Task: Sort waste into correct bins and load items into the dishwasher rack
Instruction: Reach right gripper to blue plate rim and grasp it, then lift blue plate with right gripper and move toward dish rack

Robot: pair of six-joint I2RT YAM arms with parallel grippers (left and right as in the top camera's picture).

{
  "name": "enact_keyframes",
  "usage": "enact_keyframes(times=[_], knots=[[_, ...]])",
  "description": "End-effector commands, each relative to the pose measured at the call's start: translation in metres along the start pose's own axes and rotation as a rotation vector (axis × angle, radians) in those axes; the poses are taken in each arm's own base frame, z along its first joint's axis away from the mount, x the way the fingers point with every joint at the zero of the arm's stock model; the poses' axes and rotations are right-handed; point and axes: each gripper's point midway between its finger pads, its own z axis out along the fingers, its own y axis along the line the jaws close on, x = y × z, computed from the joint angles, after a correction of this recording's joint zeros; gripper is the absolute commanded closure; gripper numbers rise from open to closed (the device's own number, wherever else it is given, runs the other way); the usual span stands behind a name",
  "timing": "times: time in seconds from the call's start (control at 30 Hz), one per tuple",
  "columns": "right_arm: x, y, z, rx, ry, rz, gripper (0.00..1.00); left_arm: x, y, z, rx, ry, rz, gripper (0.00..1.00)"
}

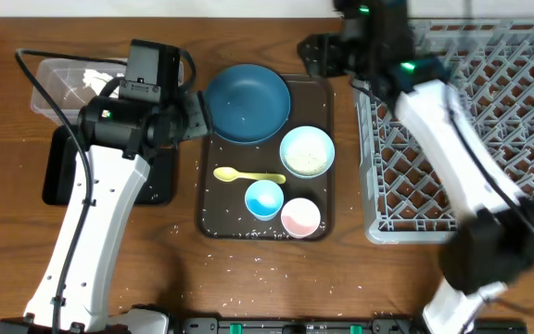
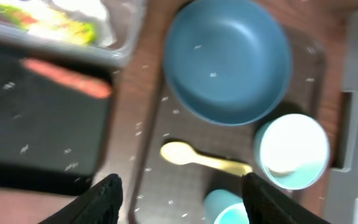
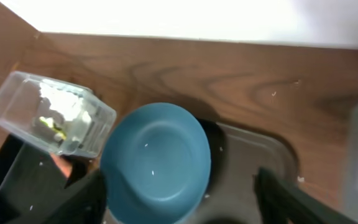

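The dark-blue bowl, white bowl, yellow spoon, blue cup and pink cup sit on a brown serving tray. The clear tub holds white tissue and a yellow-green wrapper. An orange stick lies on the black tray. My left gripper is open above the brown tray's left edge. My right gripper is open near the brown tray's back right corner.
The grey dishwasher rack fills the right side, with my right arm crossing over it. Loose rice grains are scattered on the brown tray and the table in front of it. My left arm covers part of the black tray.
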Motion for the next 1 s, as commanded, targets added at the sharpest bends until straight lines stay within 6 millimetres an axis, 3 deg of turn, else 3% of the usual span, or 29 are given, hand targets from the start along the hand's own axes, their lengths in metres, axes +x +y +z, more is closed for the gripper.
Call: enact_keyframes(times=[0.0,0.17,0.3,0.43,0.6,0.8,0.97], knots=[[0.024,-0.003,0.049,0.011,0.082,0.077,0.31,-0.007,0.026,-0.003,-0.132,-0.041,-0.075,0.36],[0.073,-0.011,0.104,0.052,0.195,0.117,0.42,-0.008,0.042,-0.002,-0.174,-0.039,-0.107,0.36],[0.103,-0.019,0.128,0.088,0.254,0.128,0.45,-0.008,0.049,0.000,-0.186,-0.033,-0.121,0.36],[0.110,-0.021,0.133,0.101,0.266,0.125,0.48,-0.006,0.049,0.002,-0.189,-0.027,-0.120,0.36],[0.117,-0.025,0.135,0.126,0.278,0.118,0.77,-0.002,0.051,0.007,-0.196,-0.013,-0.118,0.36],[0.145,-0.032,0.151,0.155,0.337,0.116,0.78,0.001,0.052,0.016,-0.208,0.012,-0.116,0.36],[0.150,-0.036,0.155,0.168,0.343,0.114,0.91,0.001,0.052,0.018,-0.210,0.017,-0.115,0.36]])
